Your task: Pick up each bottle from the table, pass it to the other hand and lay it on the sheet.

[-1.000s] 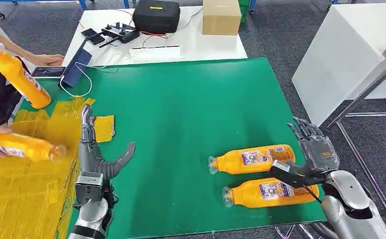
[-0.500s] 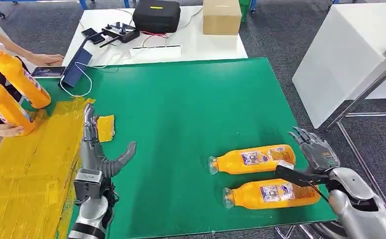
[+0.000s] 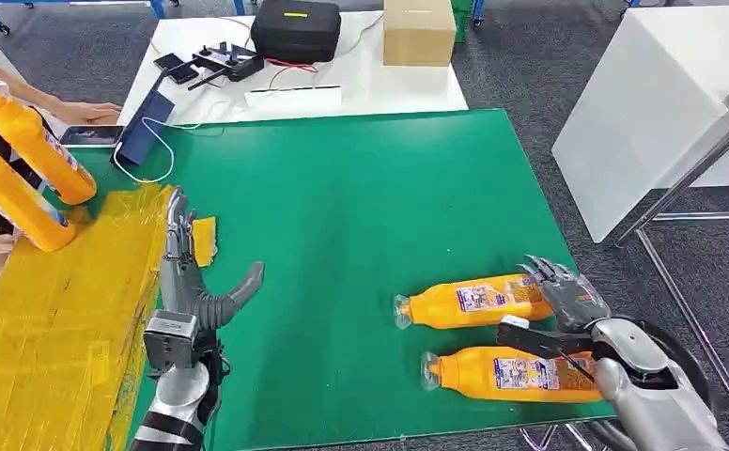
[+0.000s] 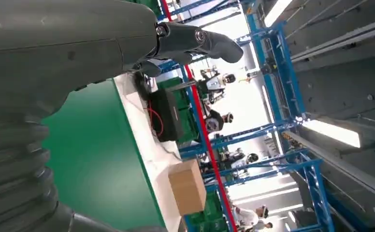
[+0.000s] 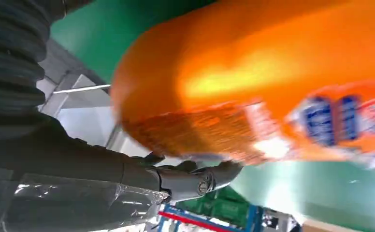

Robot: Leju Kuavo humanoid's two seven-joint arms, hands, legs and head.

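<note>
The table [image 3: 342, 197] is covered in plain bright green, and the sheet [image 3: 51, 329] on its left side is glossy yellow with a faint grid of creases. Two lying bottles [image 3: 478, 301] [image 3: 516, 373] are orange with clear necks and blue, white and red labels; the two standing bottles [image 3: 41, 155] [image 3: 8, 193] match them. Both hands [image 3: 192, 282] [image 3: 563, 310] are grey with darker fingers. Behind, a white table [image 3: 201, 89] bears a black case [image 3: 295, 28] and a tan cardboard box [image 3: 418, 30]. The floor [image 3: 530, 66] is speckled dark grey

Head view high, looking down; wrist views close.
</note>
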